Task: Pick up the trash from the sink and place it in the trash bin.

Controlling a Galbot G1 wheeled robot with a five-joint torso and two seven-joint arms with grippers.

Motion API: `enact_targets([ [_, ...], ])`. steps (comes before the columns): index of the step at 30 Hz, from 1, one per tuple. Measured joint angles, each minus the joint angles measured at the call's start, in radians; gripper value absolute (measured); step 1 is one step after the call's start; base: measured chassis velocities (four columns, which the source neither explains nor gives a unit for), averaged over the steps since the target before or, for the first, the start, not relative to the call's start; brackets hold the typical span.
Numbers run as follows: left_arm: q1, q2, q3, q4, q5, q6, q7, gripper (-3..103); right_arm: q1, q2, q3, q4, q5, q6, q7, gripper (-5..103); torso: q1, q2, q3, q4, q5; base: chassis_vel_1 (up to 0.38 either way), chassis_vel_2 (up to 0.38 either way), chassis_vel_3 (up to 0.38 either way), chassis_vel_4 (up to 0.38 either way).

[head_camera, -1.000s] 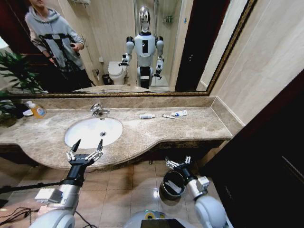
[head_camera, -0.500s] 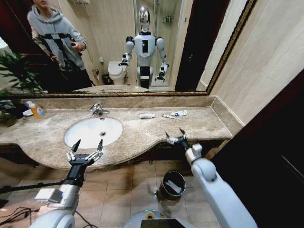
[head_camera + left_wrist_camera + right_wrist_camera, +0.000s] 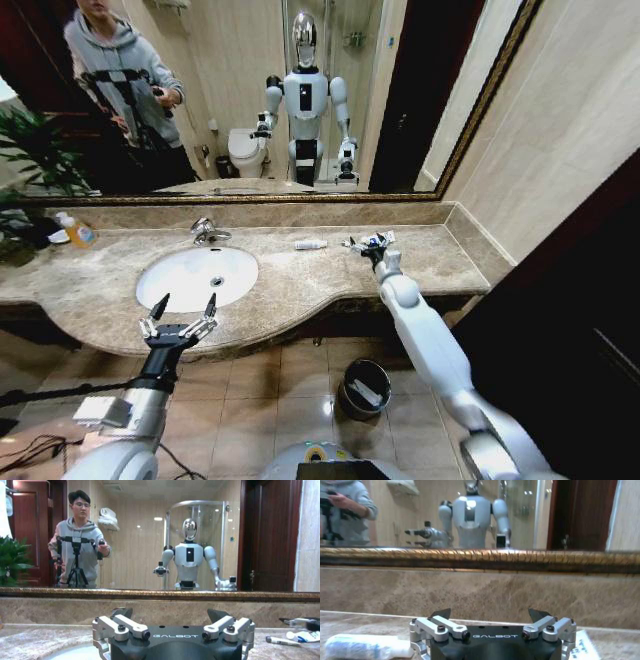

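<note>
Bench [image 3: 300, 290] of mottled beige marble, oval white sink [image 3: 195, 277] set in it, dark round bin [image 3: 364, 388] on the floor below, well apart from both sets of jaws. Right gripper [image 3: 366, 245] stretched out over the far bench, jaws spread and released, nothing held. Judged step: reaching for the trash. Best done by lowering straight over one piece, jaws straddling its narrow width, closing only once low enough to catch it. Left gripper [image 3: 179, 318] parked before the sink, jaws likewise released. Short white tube [image 3: 311, 244] left of the right jaws, near; another tube [image 3: 367, 647] just beside them; flat white packet [image 3: 381, 238] at the jaws' far side.
</note>
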Motion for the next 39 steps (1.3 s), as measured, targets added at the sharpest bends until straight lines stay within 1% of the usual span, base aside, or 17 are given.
enact_targets([
  [1,0.0,0.0,0.0,0.0,0.0,0.0,0.0,100,0.0,0.0,0.0,0.0,0.0,0.0,0.0,100,0.0,0.0,0.0,0.0,0.0,0.0,0.0,0.0,0.0],
  [4,0.0,0.0,0.0,0.0,0.0,0.0,0.0,100,0.044,0.039,0.003,-0.083,0.011,0.001,-0.001,100,0.0,0.0,0.0,0.0001,-0.0001,0.0,0.0,0.0,0.0],
  [7,0.0,0.0,0.0,0.0,0.0,0.0,0.0,100,0.047,0.049,0.013,-0.103,0.007,0.004,-0.003,100,0.0,0.0,0.0,0.0001,0.0,0.0,0.0,0.0,0.0],
  [12,0.0,0.0,0.0,0.0,0.0,0.0,0.0,100,0.03,0.038,0.049,-0.129,-0.025,0.021,0.001,100,0.0,0.0,0.0,-0.0002,0.0,0.0,0.0,0.0,0.0],
  [18,0.0,0.0,0.0,0.0,0.0,0.0,0.0,100,0.028,0.036,0.062,-0.165,-0.046,0.041,0.008,100,0.0,0.0,0.0,-0.0003,0.0,0.0,0.0,0.0,0.0],
  [23,0.0,0.0,0.0,0.0,0.0,0.0,0.0,100,0.051,0.058,0.056,-0.21,-0.058,0.059,0.007,100,0.0,0.0,0.0,-0.0001,0.0,0.0,0.0,0.0,0.0],
  [26,0.0,0.0,0.0,0.0,0.0,0.0,0.0,100,0.085,0.083,0.052,-0.262,-0.068,0.081,0.003,100,0.0,0.0,0.0,0.0,0.0,0.0,0.0,0.0,0.0],
  [29,0.0,0.0,0.0,0.0,0.0,0.0,0.0,100,0.111,0.092,0.052,-0.298,-0.071,0.097,0.0,100,0.0,0.0,0.0,0.0001,-0.0001,0.0,0.0,0.0,0.0],
  [37,0.0,0.0,0.0,0.0,0.0,0.0,0.0,100,0.147,0.097,0.053,-0.366,-0.07,0.116,-0.005,100,0.0,0.0,0.0,0.0,0.0,0.0,0.0,0.0,0.0],
  [38,0.0,0.0,0.0,0.0,0.0,0.0,0.0,100,0.15,0.097,0.053,-0.373,-0.07,0.116,-0.005,103,0.0,0.0,0.0,0.0,0.0,0.0,0.0,0.0,0.0],
  [39,0.0,0.0,0.0,0.0,0.0,0.0,0.0,100,0.154,0.097,0.053,-0.386,-0.068,0.117,-0.005,100,0.0,0.0,0.0,0.0,-0.0001,0.0,0.0,0.0,0.0],
])
